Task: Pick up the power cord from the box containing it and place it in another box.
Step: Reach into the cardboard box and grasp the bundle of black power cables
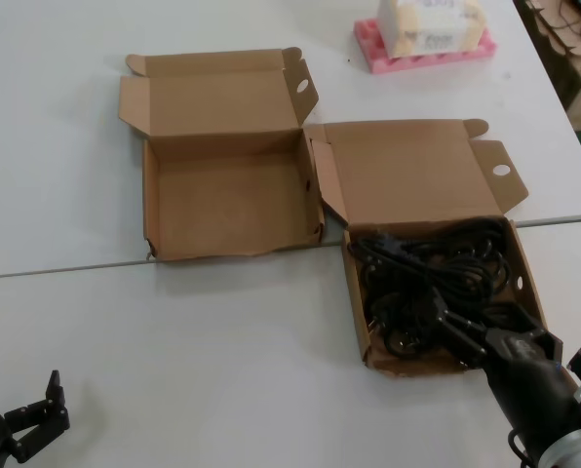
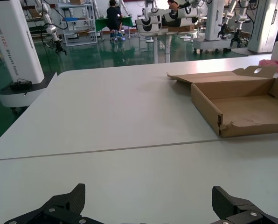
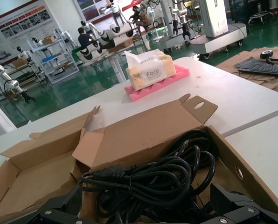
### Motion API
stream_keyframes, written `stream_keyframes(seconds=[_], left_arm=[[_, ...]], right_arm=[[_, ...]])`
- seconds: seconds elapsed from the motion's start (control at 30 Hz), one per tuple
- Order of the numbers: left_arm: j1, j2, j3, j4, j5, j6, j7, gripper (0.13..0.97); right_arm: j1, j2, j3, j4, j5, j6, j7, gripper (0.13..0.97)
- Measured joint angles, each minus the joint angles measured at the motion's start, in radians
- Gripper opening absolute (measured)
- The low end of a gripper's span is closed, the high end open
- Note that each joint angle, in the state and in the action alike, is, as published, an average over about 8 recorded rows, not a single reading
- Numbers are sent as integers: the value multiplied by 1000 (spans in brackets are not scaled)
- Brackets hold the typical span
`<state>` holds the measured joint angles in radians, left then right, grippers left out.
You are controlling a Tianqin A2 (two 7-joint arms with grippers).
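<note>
Black cord [image 1: 429, 278] in brown box [image 1: 530, 283]; second brown box [image 1: 150, 200] beside it; white table [image 1: 174, 341]; pink foam [image 1: 422, 54] under white-and-yellow tissue pack [image 3: 150, 70]; black grippers [image 1: 22, 419].

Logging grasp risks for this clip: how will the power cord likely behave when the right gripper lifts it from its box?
The power cord lies in loose tangled loops, so it will probably sag and trail. Loops may snag and drag along. The right gripper is open at the heap inside the box.
</note>
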<state>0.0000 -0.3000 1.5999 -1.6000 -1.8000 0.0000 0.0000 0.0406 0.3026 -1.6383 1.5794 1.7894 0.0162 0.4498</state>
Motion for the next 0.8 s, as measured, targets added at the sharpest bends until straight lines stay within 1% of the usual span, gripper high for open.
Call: stream_keyframes(seconds=[0.53, 0.67, 0.8], left_arm=[[0, 0, 0, 0, 0, 0, 0, 964], [0, 0, 0, 0, 0, 0, 0, 961], [0, 0, 0, 0, 0, 0, 0, 945]], right_arm=[[1, 8, -2, 5, -3, 0, 0, 966], [8, 46, -8, 27, -20, 4, 0, 966], [30, 114, -25, 57, -42, 13, 0, 966]])
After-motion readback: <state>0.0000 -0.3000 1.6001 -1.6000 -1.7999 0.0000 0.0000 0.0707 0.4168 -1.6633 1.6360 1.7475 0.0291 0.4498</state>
